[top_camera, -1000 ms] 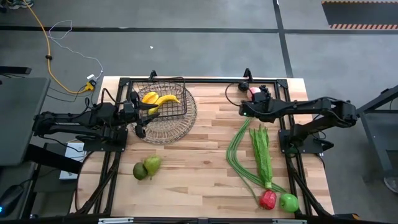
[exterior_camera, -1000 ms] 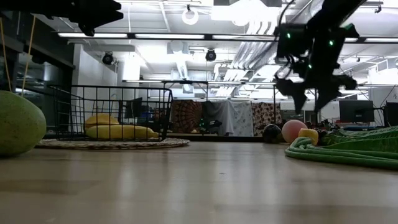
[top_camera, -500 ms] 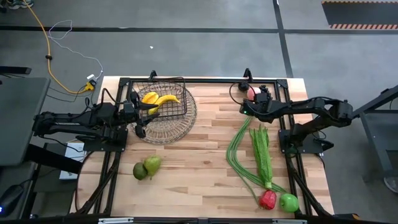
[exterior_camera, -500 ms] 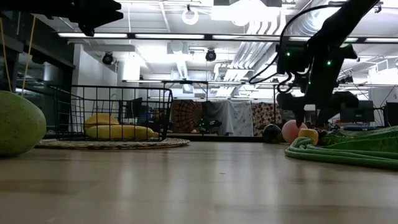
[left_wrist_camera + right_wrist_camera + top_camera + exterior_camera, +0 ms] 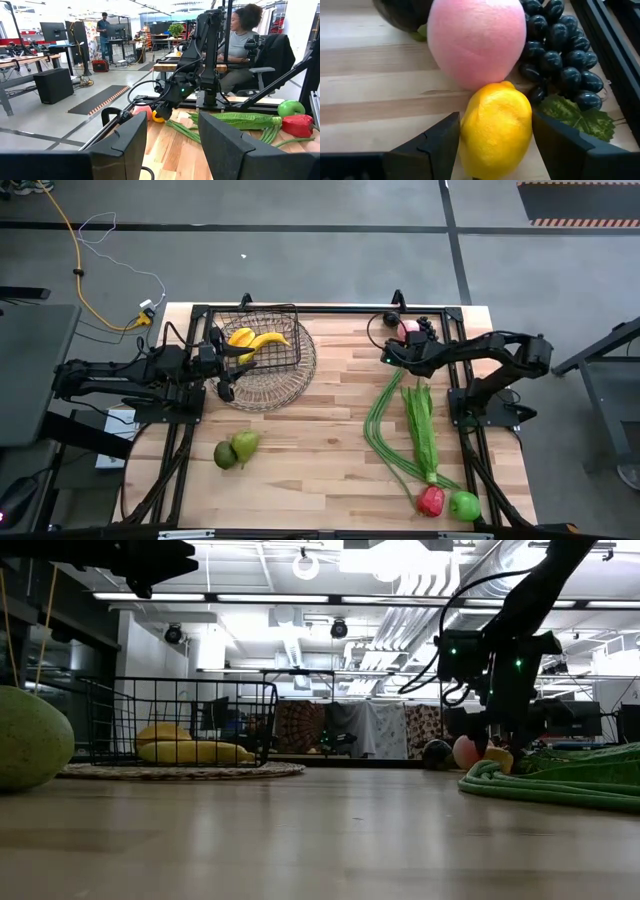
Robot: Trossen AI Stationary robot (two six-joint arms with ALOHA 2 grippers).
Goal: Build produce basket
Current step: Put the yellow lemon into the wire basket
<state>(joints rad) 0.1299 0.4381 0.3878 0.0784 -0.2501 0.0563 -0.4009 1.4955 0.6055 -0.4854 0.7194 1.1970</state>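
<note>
My right jaws (image 5: 492, 150) open, straddling lemon (image 5: 495, 127) touching peach (image 5: 476, 42). Left jaws (image 5: 172, 142) open beside basket (image 5: 268, 352). Risk: closing off-centre squirts lemon toward grapes (image 5: 560, 55).

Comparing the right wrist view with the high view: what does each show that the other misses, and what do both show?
Only the right wrist view: the lemon sitting between the right gripper's open jaws, touching the pink peach, with dark grapes beside them.
Only the high view: the basket holding the banana, the left gripper at its edge, a green pear and an avocado, the long green beans, leafy greens, red pepper and green apple.
Both: the wooden table and the peach.
</note>
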